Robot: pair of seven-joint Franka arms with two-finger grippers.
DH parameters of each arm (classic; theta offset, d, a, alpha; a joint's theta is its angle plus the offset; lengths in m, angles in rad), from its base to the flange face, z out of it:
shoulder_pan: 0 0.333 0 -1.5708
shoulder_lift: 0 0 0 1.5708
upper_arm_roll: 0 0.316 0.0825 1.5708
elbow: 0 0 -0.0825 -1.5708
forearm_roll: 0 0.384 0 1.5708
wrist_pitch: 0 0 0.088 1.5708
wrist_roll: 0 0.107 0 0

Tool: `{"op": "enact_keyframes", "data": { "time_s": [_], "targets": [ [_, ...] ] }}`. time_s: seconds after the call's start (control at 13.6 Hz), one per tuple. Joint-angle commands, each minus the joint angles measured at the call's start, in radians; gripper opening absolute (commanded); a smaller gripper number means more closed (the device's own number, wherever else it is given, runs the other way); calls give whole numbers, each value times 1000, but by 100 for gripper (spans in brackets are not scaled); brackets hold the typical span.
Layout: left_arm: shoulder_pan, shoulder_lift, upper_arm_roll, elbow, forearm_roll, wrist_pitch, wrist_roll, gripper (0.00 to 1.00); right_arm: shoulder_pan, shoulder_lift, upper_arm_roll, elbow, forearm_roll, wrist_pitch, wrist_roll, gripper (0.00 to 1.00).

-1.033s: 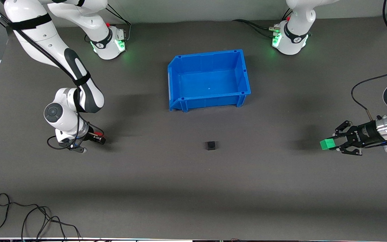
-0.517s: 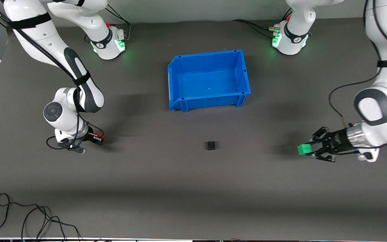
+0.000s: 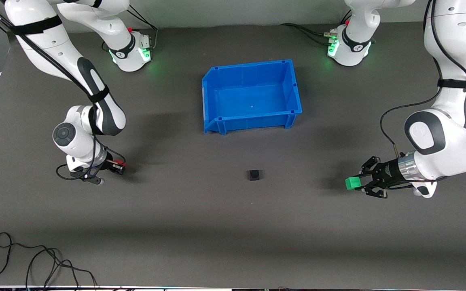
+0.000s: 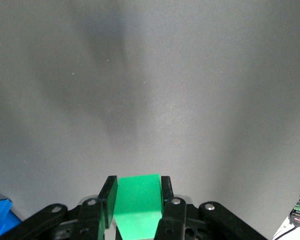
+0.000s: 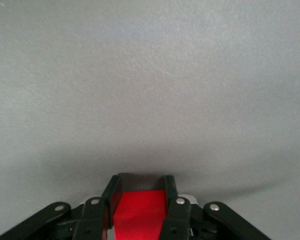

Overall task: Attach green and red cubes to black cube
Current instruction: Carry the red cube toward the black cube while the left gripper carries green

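Observation:
The black cube [image 3: 254, 174] sits alone on the grey table, nearer the front camera than the blue bin. My left gripper [image 3: 356, 183] is shut on the green cube [image 3: 351, 183] and holds it well above the table toward the left arm's end; the cube fills the gap between the fingers in the left wrist view [image 4: 136, 204]. My right gripper [image 3: 119, 166] is low at the table toward the right arm's end, shut on the red cube [image 5: 139, 214], which shows only as a red sliver in the front view [image 3: 120, 163].
An empty blue bin [image 3: 212, 97] stands mid-table, farther from the front camera than the black cube. A loose black cable [image 3: 34, 260] lies at the near edge toward the right arm's end.
My left gripper has carried the green cube along the table toward the black cube and slightly lower. The right arm has stayed still.

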Motion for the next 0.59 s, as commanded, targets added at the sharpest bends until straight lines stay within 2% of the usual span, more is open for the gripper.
{"op": "enact_keyframes", "data": {
  "time_s": [0.0,0.22,0.52],
  "targets": [
    [-10,8,8,13,11,17,-25,20,4,-69,5,27,152,-105,4,0],
    [-24,39,8,7,11,80,-42,20,7,-108,4,82,286,-219,51,0],
    [-67,64,8,2,11,135,-71,20,80,-94,4,163,294,-263,393,0]
  ]
}}
